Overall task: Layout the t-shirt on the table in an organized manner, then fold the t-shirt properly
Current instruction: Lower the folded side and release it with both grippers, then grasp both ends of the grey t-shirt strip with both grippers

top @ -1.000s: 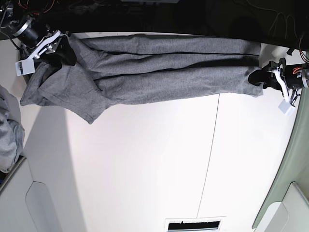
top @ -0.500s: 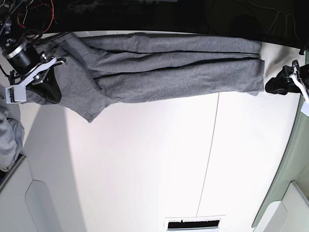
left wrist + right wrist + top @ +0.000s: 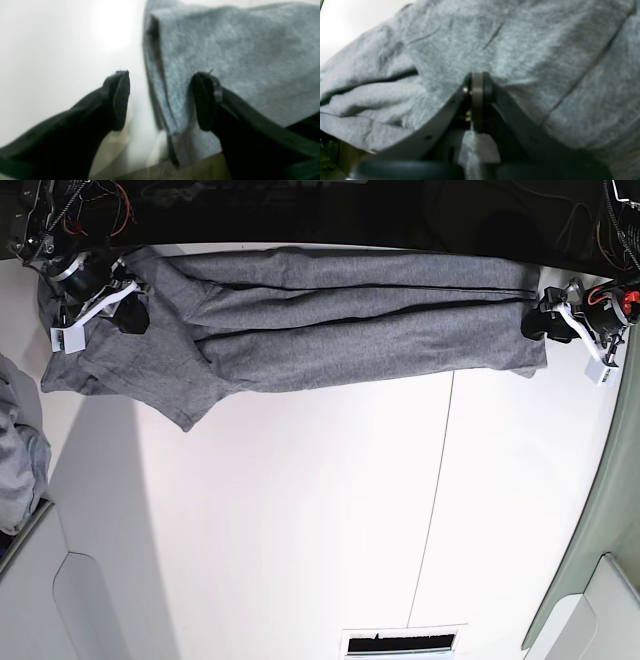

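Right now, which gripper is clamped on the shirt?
The right gripper, shut on the t-shirt at its sleeve end. The left gripper stands open at the hem end.

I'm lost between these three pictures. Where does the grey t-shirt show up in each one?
Base view: the t-shirt stretches along the table's far edge.
Left wrist view: its folded edge fills the upper right, behind the open left gripper.
Right wrist view: it fills nearly the whole frame.
Shared landmark: the white table.
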Motion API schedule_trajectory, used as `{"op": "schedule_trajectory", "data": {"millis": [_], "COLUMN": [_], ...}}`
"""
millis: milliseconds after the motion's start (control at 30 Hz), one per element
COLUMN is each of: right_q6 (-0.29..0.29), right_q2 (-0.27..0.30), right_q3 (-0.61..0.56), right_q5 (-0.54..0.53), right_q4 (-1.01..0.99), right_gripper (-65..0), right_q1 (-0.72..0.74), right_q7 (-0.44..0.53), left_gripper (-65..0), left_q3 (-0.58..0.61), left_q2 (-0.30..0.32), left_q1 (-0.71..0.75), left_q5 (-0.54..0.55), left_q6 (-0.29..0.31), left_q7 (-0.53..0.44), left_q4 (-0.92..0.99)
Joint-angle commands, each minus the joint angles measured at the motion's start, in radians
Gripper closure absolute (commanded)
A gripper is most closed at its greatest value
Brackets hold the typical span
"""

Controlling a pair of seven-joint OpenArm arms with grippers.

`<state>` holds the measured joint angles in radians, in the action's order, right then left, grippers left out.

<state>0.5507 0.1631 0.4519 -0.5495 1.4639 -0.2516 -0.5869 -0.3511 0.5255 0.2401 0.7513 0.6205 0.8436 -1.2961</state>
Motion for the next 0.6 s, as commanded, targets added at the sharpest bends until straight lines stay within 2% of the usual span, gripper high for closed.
{"op": "schedule_trajectory", "data": {"millis": [0,100,267,333,433,567], "right_q6": [0.011,0.011,0.011,0.012,0.011,0.011], "right_q2": [0.008,0.008,0.008,0.008,0.008,0.008], "right_q3": [0.004,0.004,0.004,0.004,0.004,0.004], "right_q5": [-0.023,-0.052,-0.060,-0.060,-0.060,-0.060], "right_q4": [0.013,0.013,0.013,0.013,0.013,0.013], "right_gripper": [0.0,0.0,0.0,0.0,0.0,0.0], "right_q1": [0.010,0.010,0.013,0.013,0.013,0.016], "right_q7": [0.023,0.022,0.023,0.022,0.023,0.023], "left_gripper": [-42.6,-42.6,-42.6,-42.5,-42.5,-42.5], "left_q3": [-0.008,-0.008,-0.008,-0.008,-0.008,-0.008], "left_q2": [0.014,0.004,-0.027,-0.035,-0.049,-0.051], "left_q1": [-0.003,-0.002,0.013,0.035,0.068,0.109], "left_q5": [-0.024,-0.041,-0.031,-0.021,0.022,0.099], "left_q6": [-0.013,-0.034,-0.031,-0.011,0.078,0.078], "left_q7": [-0.010,-0.032,0.022,0.024,0.074,0.092], "left_q4": [-0.011,-0.011,-0.011,-0.011,-0.011,-0.012]}}
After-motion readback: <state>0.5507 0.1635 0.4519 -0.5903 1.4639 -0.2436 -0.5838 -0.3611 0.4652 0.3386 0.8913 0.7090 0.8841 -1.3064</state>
